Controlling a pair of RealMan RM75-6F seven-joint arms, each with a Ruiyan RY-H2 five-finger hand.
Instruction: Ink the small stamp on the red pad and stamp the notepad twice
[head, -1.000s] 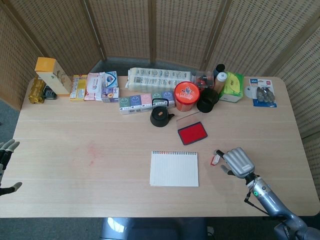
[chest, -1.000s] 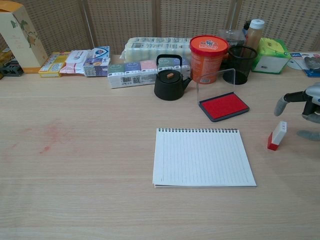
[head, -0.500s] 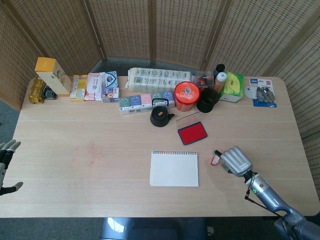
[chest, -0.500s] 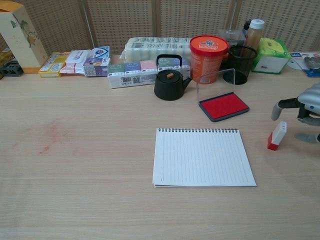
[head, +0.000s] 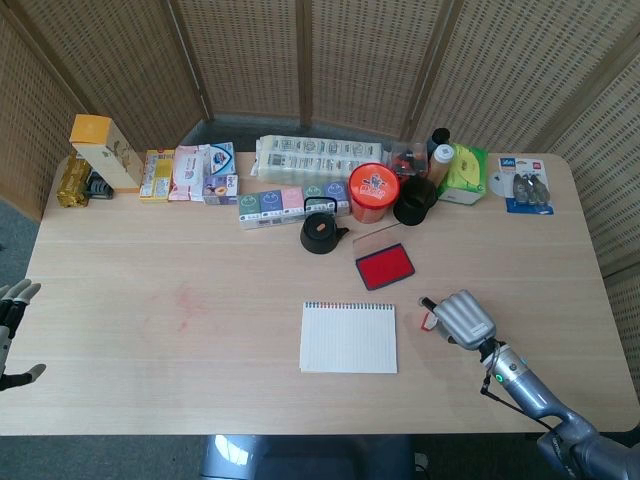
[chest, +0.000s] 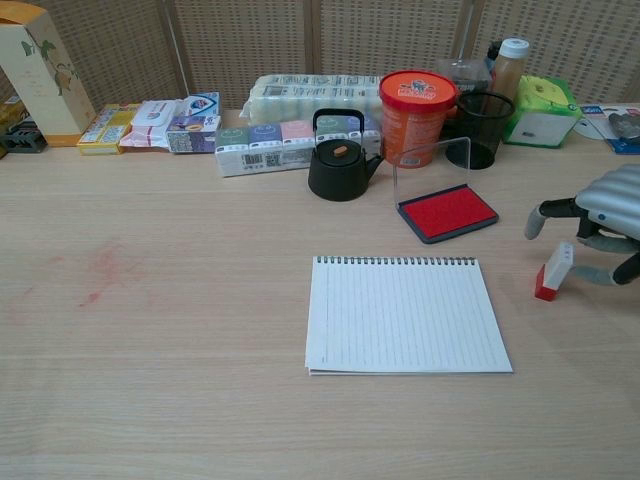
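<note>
The small stamp (chest: 552, 271), white with a red base, stands tilted on the table right of the notepad (chest: 404, 314); from above the stamp (head: 429, 321) is still visible at the fingertips of my right hand (head: 461, 318). That right hand (chest: 598, 214) hovers over the stamp with fingers spread around it, holding nothing. The red ink pad (chest: 447, 212) lies open behind the notepad, its clear lid raised. In the head view the notepad (head: 349, 337) is blank and the ink pad (head: 385, 265) sits beyond it. My left hand (head: 12, 318) hangs open off the table's left edge.
A black teapot (chest: 338, 157), an orange tub (chest: 416, 115) and a black mesh cup (chest: 484, 128) stand behind the ink pad. Boxes and packets (chest: 280, 120) line the back of the table. A faint red smear (chest: 100, 270) marks the wood at left.
My right hand has moved left and slightly forward, closing in over the small stamp. The stamp, the notepad and the left hand have stayed where they were.
</note>
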